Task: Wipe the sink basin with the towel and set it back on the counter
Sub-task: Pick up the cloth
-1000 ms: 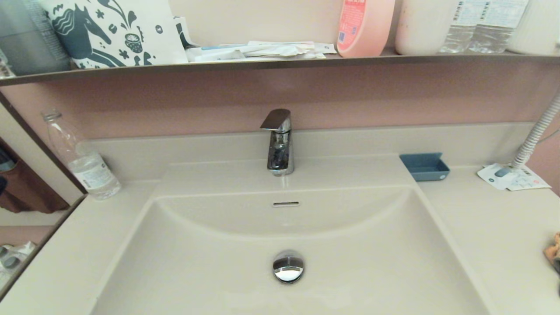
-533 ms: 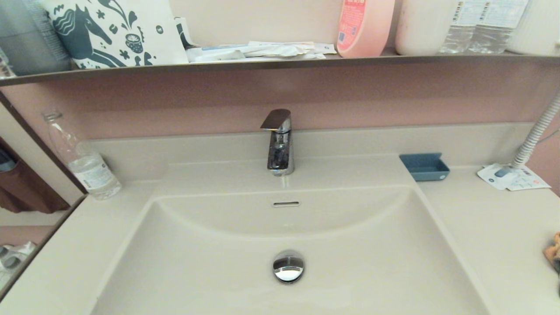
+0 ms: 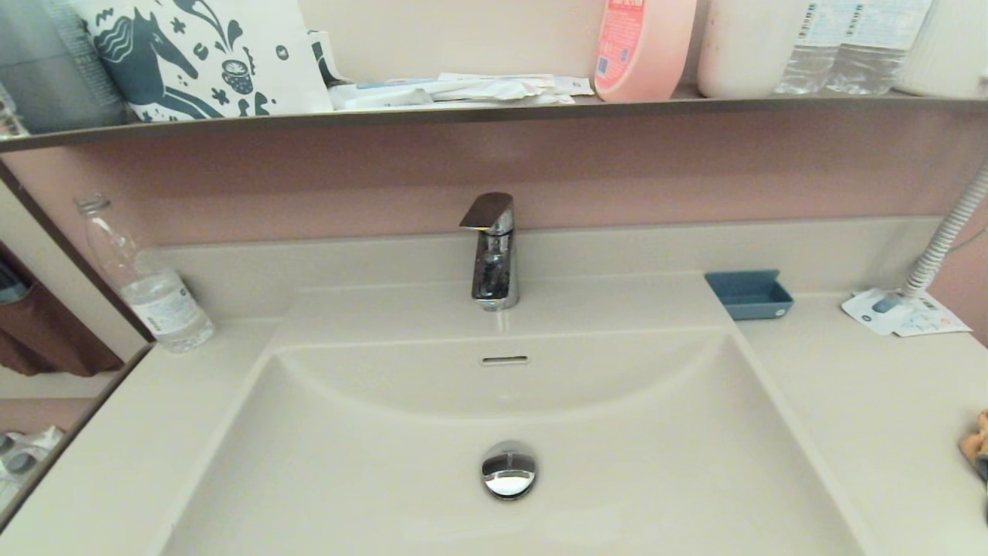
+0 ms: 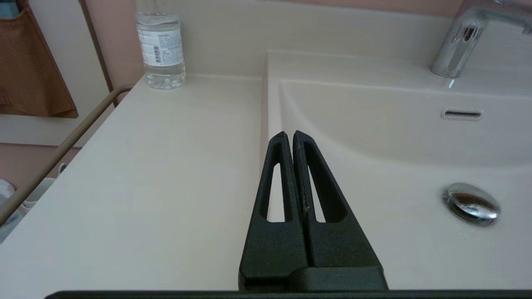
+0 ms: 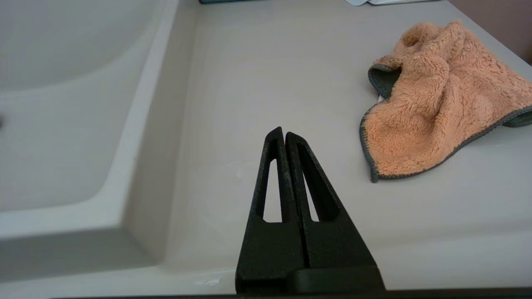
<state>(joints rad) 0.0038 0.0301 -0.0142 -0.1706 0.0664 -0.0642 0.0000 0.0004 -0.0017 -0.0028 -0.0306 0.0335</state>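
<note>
Towel [image 5: 440, 108]: crumpled on the counter [image 5: 270, 74], right of the sink basin [image 3: 502, 417]; head view catches only a sliver at its right edge.
Right gripper [image 5: 284, 133]: clenched, empty, hovering over bare counter near the towel.
Left gripper [image 4: 288, 135]: clenched, empty, over the basin's left rim.
Around: faucet [image 3: 492, 251], water bottle [image 3: 147, 282], blue dish [image 3: 749, 293], paper packets [image 3: 903, 313] half cut off.

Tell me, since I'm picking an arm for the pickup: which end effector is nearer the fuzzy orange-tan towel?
Right. The right end effector hangs shut over the beige counter beside the fuzzy orange-tan towel; the left end effector is across the sink basin.
</note>
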